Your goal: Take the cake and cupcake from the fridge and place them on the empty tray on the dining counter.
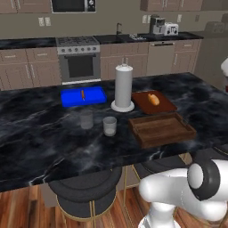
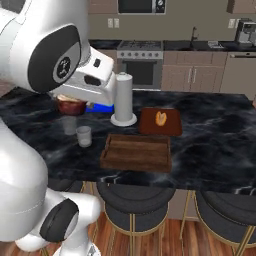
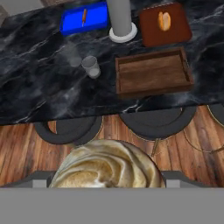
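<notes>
The bench (image 3: pixel 39 87), a long black marbled island, lay ahead of the claw (image 3: pixel 105 178) and below it. Two black round stools (image 3: pixel 72 129) stood on the wood floor at its near edge, between the claw and the bench top.

The tray (image 3: pixel 153 74), dark brown wood with a low rim, sat on the bench ahead of the claw and a little to its right. It was close to the near edge and nothing lay in it. Beyond the tray, farther from the claw, was a flat reddish board (image 3: pixel 177 35). A blue tray (image 3: pixel 96 24) lay ahead and to the left, at about the same depth as the board. Between those two stood a tall grey roll (image 3: pixel 120 13) on a round white base.

Two glasses (image 3: pixel 90 66) stood side by side on the bench, left of the tray and nearer the claw than the blue tray.

The cupcake (image 3: pixel 105 164) sat right in the claw, its swirled tan top up. The fingers (image 3: pixel 43 178) were spread wide and pressed on its two sides. In the right base view its dark red body (image 2: pixel 71 106) hung just under the hand.

A small bread roll (image 3: pixel 164 21) lay on the board. A thin orange stick (image 3: pixel 84 16) lay in the blue tray.
</notes>
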Available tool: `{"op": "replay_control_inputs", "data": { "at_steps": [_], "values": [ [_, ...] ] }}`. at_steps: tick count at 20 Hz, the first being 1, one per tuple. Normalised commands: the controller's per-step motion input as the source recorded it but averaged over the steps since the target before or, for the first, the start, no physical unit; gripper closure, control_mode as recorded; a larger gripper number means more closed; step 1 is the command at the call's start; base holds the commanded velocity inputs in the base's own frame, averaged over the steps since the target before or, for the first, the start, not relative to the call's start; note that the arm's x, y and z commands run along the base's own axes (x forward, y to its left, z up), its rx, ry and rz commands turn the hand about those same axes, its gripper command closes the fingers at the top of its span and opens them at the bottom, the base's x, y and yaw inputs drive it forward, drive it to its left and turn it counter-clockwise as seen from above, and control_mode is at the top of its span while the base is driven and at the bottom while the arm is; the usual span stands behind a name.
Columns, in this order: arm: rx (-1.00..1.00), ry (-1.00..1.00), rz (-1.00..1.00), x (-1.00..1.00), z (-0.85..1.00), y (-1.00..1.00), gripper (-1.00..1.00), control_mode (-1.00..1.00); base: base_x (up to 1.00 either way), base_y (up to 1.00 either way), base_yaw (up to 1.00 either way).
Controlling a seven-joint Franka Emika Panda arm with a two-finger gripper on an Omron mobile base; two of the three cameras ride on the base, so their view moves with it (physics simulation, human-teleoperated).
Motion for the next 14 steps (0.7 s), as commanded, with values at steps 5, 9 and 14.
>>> {"op": "replay_control_inputs", "data": {
  "at_steps": [5, 9, 14],
  "values": [
    [0.03, 0.04, 0.11, 0.68, -0.59, -0.03, 1.0, -1.0, 0.0, 0.0, 0.0],
    [0.0, -0.01, 0.1, 0.45, -0.36, 0.0, 1.0, -1.0, 0.0, 0.0, 0.0],
    [0.0, -0.09, 0.08, 0.22, -0.29, 0.0, 1.0, -1.0, 0.0, 0.0, 0.0]
  ]
}}
